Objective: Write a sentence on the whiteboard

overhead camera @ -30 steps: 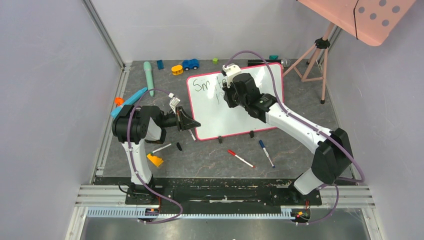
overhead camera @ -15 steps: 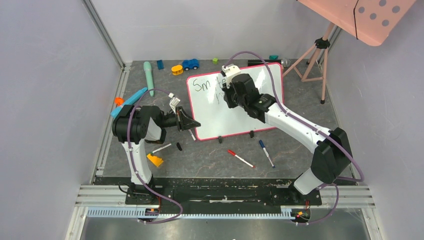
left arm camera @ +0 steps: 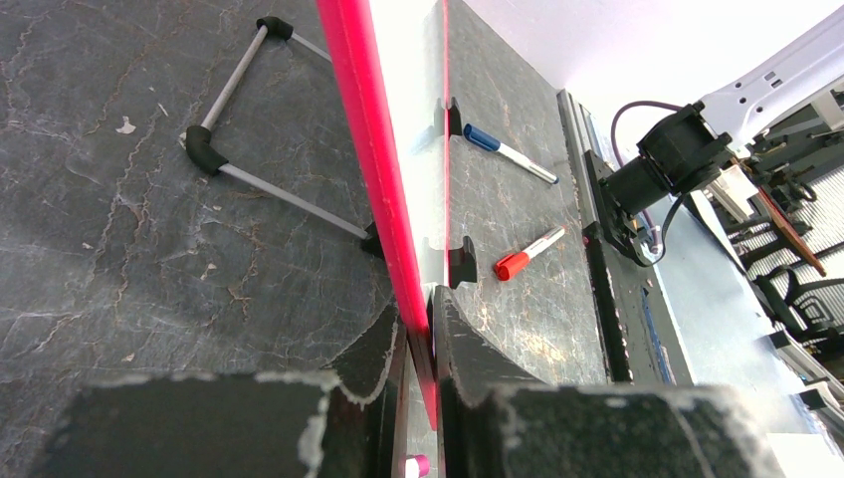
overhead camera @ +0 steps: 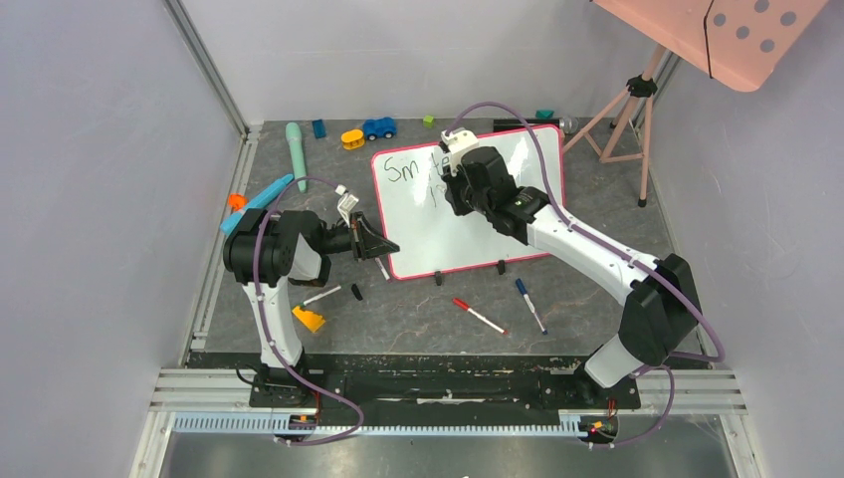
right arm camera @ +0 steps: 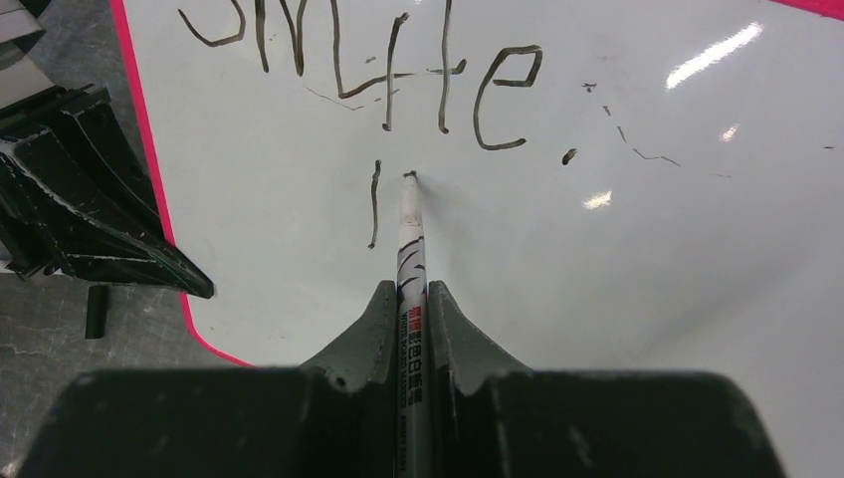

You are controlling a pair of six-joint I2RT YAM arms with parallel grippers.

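Note:
The whiteboard (overhead camera: pixel 448 239) stands tilted at the table's middle, white with a pink-red frame. The sentence (right arm camera: pixel 398 70) reads roughly "Smtte." on the top line, with one short vertical stroke (right arm camera: pixel 374 204) below it. My right gripper (right arm camera: pixel 408 294) is shut on a white marker (right arm camera: pixel 411 249) whose black tip touches the board just right of that stroke. It hovers over the board's upper middle (overhead camera: pixel 450 187). My left gripper (left arm camera: pixel 418 329) is shut on the whiteboard's red frame (left arm camera: pixel 363 119) at its lower left corner (overhead camera: pixel 384 251).
A red-capped marker (overhead camera: pixel 480 316), a blue-capped marker (overhead camera: pixel 530 305), a black cap (overhead camera: pixel 356 292), a white marker (overhead camera: pixel 320 296) and a yellow piece (overhead camera: pixel 310 319) lie in front of the board. Toys (overhead camera: pixel 378 127) lie behind it. A tripod (overhead camera: pixel 622 110) with a salmon-pink panel (overhead camera: pixel 727 30) stands at the back right.
My right gripper with the marker has stayed still on the board's upper middle. The left arm and the board have not moved.

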